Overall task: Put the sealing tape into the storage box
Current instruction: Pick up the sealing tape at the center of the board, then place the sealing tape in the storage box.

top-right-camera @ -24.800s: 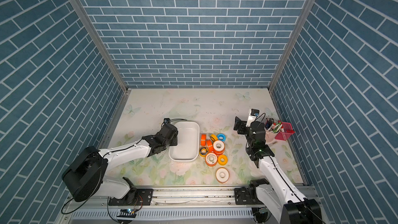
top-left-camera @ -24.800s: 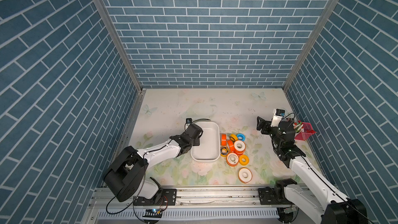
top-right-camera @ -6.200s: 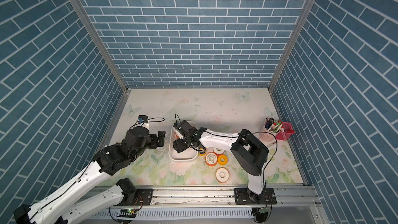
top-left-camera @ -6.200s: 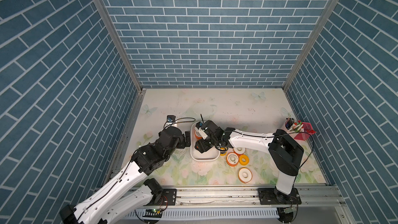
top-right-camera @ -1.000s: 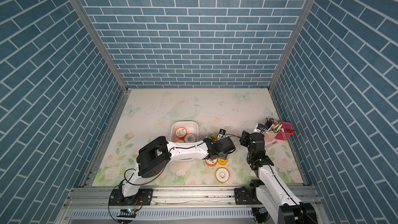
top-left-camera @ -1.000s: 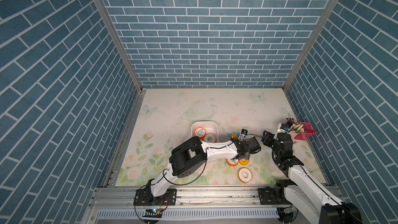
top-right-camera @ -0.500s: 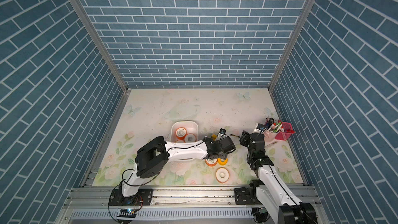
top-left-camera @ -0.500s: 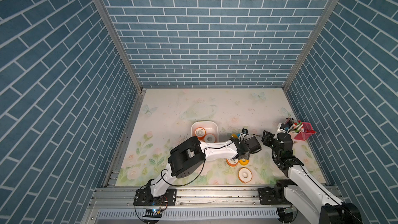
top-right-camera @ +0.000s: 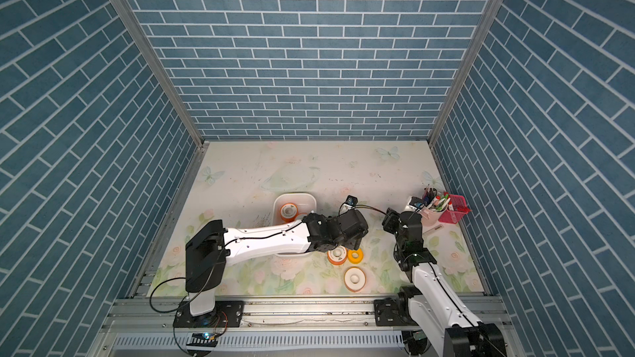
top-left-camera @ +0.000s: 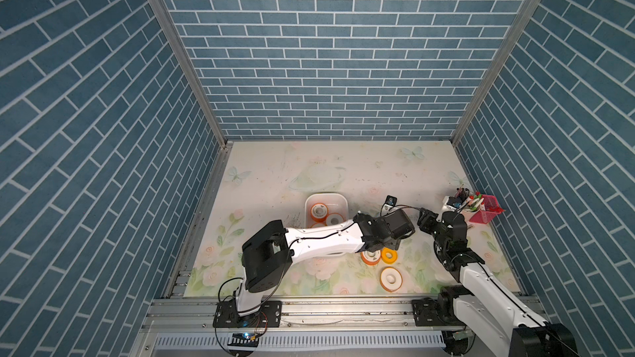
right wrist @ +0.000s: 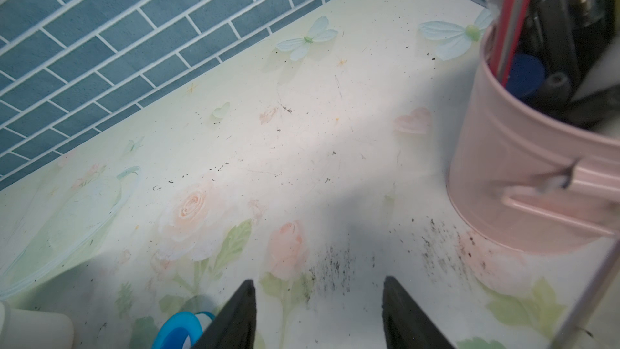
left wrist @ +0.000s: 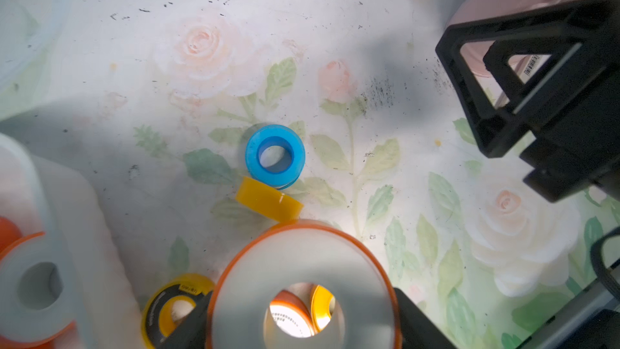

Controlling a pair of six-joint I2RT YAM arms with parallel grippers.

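Observation:
The white storage box (top-left-camera: pixel 326 196) stands mid-table with three orange sealing tape rolls (top-left-camera: pixel 319 212) inside. My left arm reaches across it to the right. My left gripper (left wrist: pixel 302 317) is shut on an orange roll (left wrist: pixel 302 256) whose white face is turned to the wrist camera. On the table lie a blue roll (left wrist: pixel 275 156), a yellow roll (left wrist: pixel 268 203), a yellow-black roll (left wrist: pixel 174 310), and in a top view an orange roll (top-left-camera: pixel 370 256), a small yellow one (top-left-camera: pixel 388 254) and an orange one (top-left-camera: pixel 391 279) near the front. My right gripper (right wrist: pixel 318 297) hangs open over bare table, right of the blue roll.
A pink pen cup (right wrist: pixel 536 179) full of pens stands close to my right gripper, with a pink mesh basket (top-left-camera: pixel 488 212) beside it at the right wall. Blue brick walls enclose the table on three sides. The two wrists are close together.
The left arm moved in the last second. Since six seconds ago the right arm has left the box and drawn back right, and the left arm has reached across and taken an orange roll.

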